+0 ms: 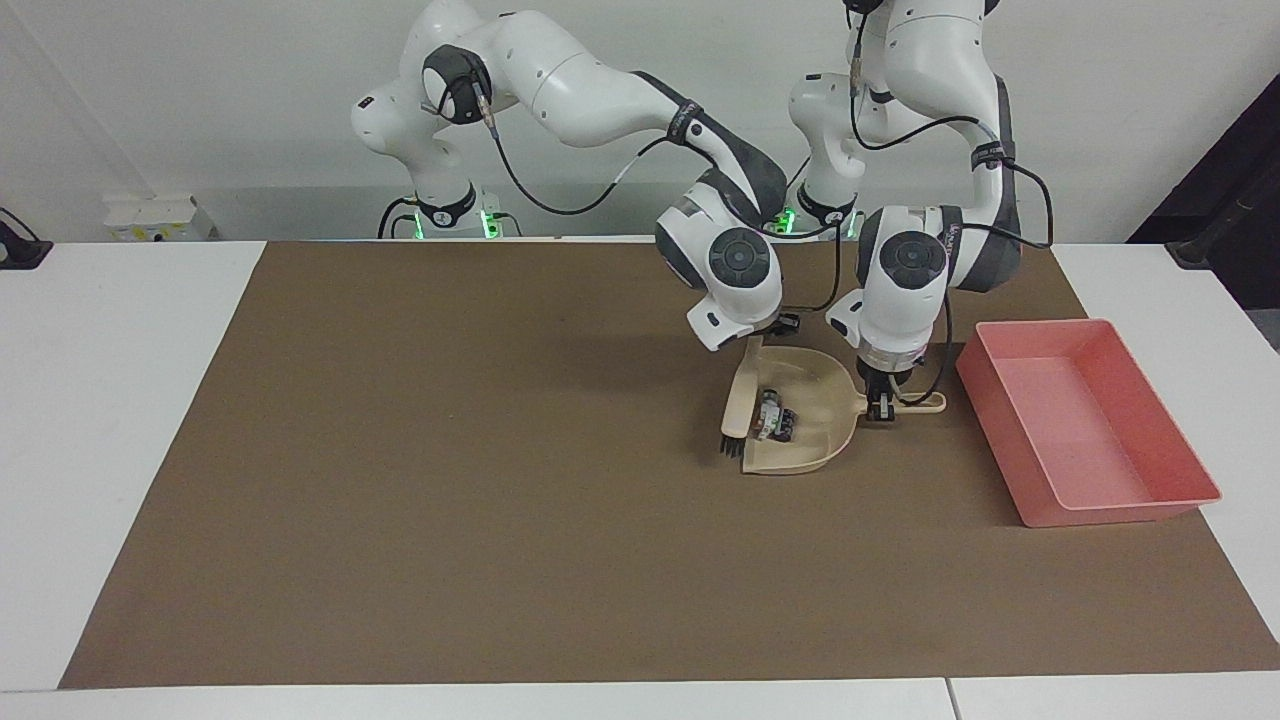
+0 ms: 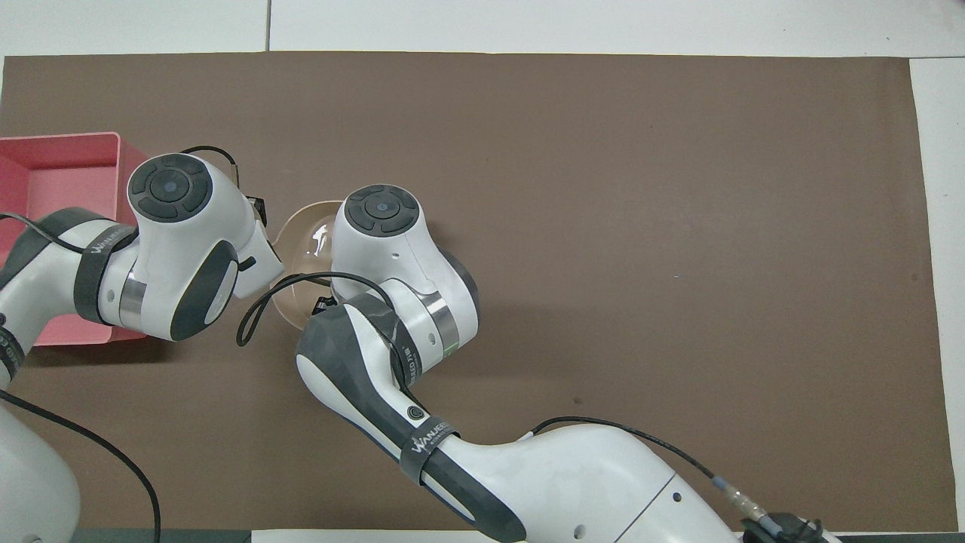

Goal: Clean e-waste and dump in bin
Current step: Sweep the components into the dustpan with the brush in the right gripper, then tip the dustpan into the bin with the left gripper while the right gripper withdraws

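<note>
The beige dustpan (image 1: 825, 398) lies on the brown mat, its mouth toward the right arm's end. The two e-waste pieces lie inside it: the white block with a green patch (image 1: 767, 421) and the dark stubby cylinder (image 1: 787, 426) beside it. My left gripper (image 1: 884, 400) is shut on the dustpan's long handle (image 1: 922, 403). My right gripper (image 1: 757, 342) is shut on the top of the beige brush (image 1: 738, 395), whose black bristles (image 1: 731, 445) hang at the pan's mouth. The pink bin (image 1: 1110, 510) stands beside the dustpan toward the left arm's end. In the overhead view both wrists hide the grippers and the e-waste.
The brown mat (image 1: 450, 450) covers most of the white table. In the overhead view part of the dustpan (image 2: 301, 234) shows between the two wrists, and the bin (image 2: 60, 138) shows at the edge of the view.
</note>
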Controlling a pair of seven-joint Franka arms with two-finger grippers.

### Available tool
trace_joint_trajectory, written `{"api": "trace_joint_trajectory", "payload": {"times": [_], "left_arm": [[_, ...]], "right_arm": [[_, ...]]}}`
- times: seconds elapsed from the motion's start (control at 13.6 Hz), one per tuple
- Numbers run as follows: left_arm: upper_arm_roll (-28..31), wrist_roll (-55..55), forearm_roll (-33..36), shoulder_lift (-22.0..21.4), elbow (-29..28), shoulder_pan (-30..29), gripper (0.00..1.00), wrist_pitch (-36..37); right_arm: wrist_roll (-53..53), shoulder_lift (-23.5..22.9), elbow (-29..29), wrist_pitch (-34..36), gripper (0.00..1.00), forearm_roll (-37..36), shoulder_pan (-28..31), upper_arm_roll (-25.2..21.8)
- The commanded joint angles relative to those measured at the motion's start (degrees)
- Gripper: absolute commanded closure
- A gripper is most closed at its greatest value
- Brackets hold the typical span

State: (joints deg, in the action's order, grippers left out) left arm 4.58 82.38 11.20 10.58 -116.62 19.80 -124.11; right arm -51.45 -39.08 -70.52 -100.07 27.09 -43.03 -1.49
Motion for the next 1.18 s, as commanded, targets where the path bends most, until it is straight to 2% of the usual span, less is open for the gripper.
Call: {"api": "trace_joint_trajectory", "payload": {"times": [0.0, 0.22, 0.44, 0.66, 0.88, 1.1], "left_arm": [[-0.54, 3.31, -4.59, -2.04, -0.62, -0.99, 1.0, -0.7], [-0.54, 6.82, -7.76, -4.16, -0.27, -3.09, 1.0, 1.4], [-0.54, 9.99, -9.88, -5.39, 2.35, -6.16, 1.0, 5.18], [-0.19, 13.86, -13.04, -5.57, 7.18, -10.9, 1.0, 10.01], [0.08, 22.44, -16.46, -4.78, 12.37, -18.81, 1.0, 13.71], [0.25, 26.07, -16.92, -3.99, 16.5, -25.76, 1.0, 15.73]], "right_arm": [[5.81, 6.09, -3.03, 8.37, 1.0, -2.99, 4.17, 0.35], [15.12, 15.14, -15.83, 9.81, 1.0, -9.14, 7.42, 0.34], [26.63, 26.73, -31.57, 9.1, 1.0, -11.53, 14.71, 0.34], [29.21, 33.52, -38.88, 10.85, 1.0, -12.49, 20.52, 0.34], [30.43, 38.01, -45.39, 13.23, 1.0, -15.13, 27.36, 0.34], [42.18, 40.65, -51.45, 12.19, 1.0, -19.69, 34.13, 0.34]]}}
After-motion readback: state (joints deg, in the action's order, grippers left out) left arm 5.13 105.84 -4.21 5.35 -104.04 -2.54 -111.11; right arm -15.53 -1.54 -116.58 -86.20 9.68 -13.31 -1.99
